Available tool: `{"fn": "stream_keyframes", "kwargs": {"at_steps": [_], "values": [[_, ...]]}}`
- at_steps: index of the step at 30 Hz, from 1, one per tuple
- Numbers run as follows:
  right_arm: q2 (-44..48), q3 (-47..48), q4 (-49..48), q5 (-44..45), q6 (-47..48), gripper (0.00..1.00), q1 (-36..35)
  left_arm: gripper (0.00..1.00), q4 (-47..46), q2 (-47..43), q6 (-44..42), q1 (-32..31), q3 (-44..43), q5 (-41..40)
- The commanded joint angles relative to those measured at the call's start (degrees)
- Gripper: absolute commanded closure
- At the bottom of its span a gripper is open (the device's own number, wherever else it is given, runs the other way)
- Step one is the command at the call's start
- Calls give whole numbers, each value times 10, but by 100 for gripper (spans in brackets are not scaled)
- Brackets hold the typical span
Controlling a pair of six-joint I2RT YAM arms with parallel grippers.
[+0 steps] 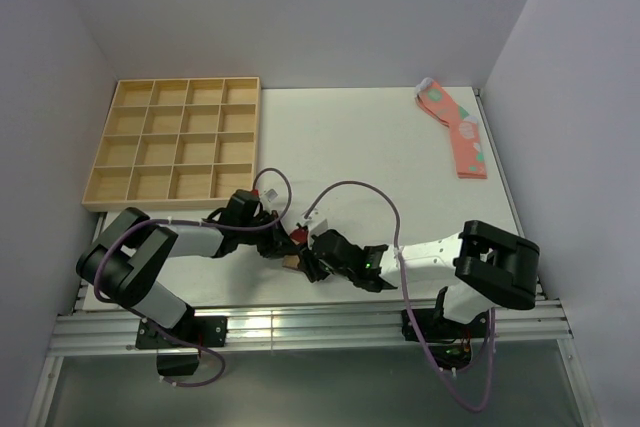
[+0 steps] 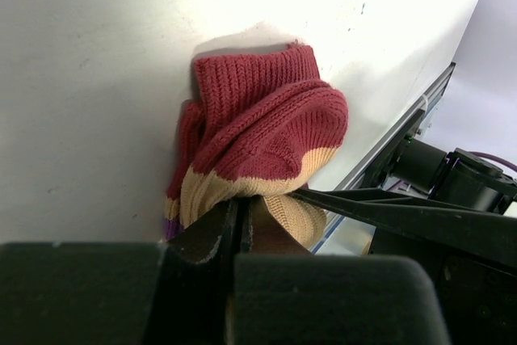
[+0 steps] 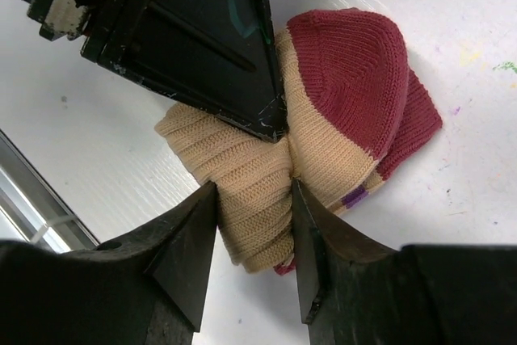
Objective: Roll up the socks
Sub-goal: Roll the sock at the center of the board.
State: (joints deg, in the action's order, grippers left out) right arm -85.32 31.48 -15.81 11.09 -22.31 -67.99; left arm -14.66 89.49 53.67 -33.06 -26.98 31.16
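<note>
The left gripper (image 2: 241, 214) pinches the socks (image 2: 266, 123) from 10 o'clock while the right gripper (image 3: 254, 199) clamps their tan fold from 3 o'clock.

Overhead view from above and behind, facing down, both wrist views close, sharing the socks (image 2: 266, 135)

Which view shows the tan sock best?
The right wrist view: the tan sock fills the middle, red toe and tan ribbing both clear. The left wrist view shows mainly its red part; the top view, only a small scrap.
</note>
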Motion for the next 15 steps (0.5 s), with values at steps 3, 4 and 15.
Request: {"fn": "stream_keyframes", "kwargs": {"at_steps": [3, 4, 15], "values": [[-32, -38, -8, -33, -55, 59, 14, 100, 80, 39, -37, 4, 44, -152], [-32, -41, -17, -50, -56, 62, 21, 100, 74, 37, -27, 4, 54, -153], [-28, -40, -33, -135, -51, 67, 85, 100, 16, -19, 28, 4, 137, -173]]}}
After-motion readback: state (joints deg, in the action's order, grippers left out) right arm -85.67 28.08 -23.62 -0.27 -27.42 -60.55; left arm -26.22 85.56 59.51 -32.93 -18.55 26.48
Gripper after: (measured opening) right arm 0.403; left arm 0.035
